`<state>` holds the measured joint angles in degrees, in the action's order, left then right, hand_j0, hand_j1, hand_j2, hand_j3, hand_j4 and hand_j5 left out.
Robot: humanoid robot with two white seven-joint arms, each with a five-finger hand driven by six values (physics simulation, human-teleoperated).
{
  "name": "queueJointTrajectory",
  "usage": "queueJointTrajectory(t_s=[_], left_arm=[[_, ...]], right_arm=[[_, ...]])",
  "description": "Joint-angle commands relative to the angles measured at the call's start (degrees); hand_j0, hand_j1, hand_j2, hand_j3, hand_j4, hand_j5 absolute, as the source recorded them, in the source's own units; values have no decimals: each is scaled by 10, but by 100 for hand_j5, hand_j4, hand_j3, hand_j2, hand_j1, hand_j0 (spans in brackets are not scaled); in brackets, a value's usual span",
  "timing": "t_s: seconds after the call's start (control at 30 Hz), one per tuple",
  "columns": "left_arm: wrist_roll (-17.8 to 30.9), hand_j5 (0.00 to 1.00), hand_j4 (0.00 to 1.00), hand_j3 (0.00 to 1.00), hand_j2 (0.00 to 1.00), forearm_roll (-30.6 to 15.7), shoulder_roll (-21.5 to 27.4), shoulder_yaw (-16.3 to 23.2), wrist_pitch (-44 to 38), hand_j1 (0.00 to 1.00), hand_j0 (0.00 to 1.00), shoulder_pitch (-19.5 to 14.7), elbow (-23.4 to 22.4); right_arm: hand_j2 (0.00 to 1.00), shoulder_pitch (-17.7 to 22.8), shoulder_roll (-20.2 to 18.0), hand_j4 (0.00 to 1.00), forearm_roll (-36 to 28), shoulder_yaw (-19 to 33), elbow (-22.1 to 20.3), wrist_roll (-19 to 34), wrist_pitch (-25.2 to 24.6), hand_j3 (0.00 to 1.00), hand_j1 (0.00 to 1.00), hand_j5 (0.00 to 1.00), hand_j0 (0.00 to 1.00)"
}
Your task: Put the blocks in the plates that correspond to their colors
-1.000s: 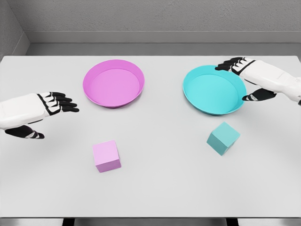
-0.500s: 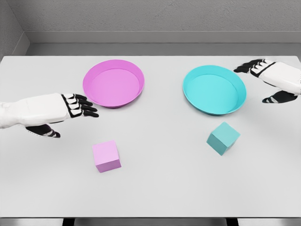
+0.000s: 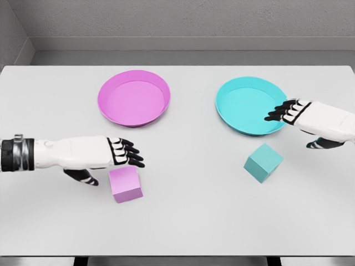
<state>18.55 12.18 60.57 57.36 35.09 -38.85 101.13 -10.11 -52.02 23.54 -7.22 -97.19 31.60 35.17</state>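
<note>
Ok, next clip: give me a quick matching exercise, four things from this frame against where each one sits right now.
Things:
1. pink block
2. teal block
3. pink plate
4. left hand

Places:
A. far left half of the table, nothing in it
B. just above the pink block, fingers spread
C. near the front, left of centre, under a hand
D. in front of the teal plate, on the table

Pairs: 1-C, 2-D, 3-A, 4-B
</note>
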Motion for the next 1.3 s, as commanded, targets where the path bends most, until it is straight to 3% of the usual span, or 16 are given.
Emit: queueJointTrajectory(t_s=[0.0,0.37,0.57,0.67,1.13,1.17,1.27], left_arm=[[1,100,100,100,100,-4,-7,2,-1,100,100,0,0],[3,100,100,100,100,-4,-23,11,-1,100,100,1,0],[3,100,100,100,100,-2,-19,28,-1,100,100,2,-1],[3,100,100,100,100,7,-19,32,-1,100,100,2,-1],[3,100,100,100,100,13,-21,32,-1,100,100,1,-1],[3,100,100,100,100,35,-33,32,-1,100,100,1,-1],[3,100,100,100,100,42,-45,37,-1,100,100,1,-1]], right_arm=[[100,0,-1,100,-2,0,-18,10,-2,100,100,100,100],[100,25,4,100,37,-6,-23,14,-2,100,100,100,100],[100,23,6,100,42,-13,-28,14,-2,100,100,100,100],[100,21,18,100,63,-53,-34,14,-2,100,100,100,100],[100,14,27,100,63,-66,-35,14,-2,100,100,100,100],[100,14,27,100,63,-66,-35,14,-2,100,100,100,100],[100,13,36,100,76,-82,-35,14,-2,100,100,100,100]])
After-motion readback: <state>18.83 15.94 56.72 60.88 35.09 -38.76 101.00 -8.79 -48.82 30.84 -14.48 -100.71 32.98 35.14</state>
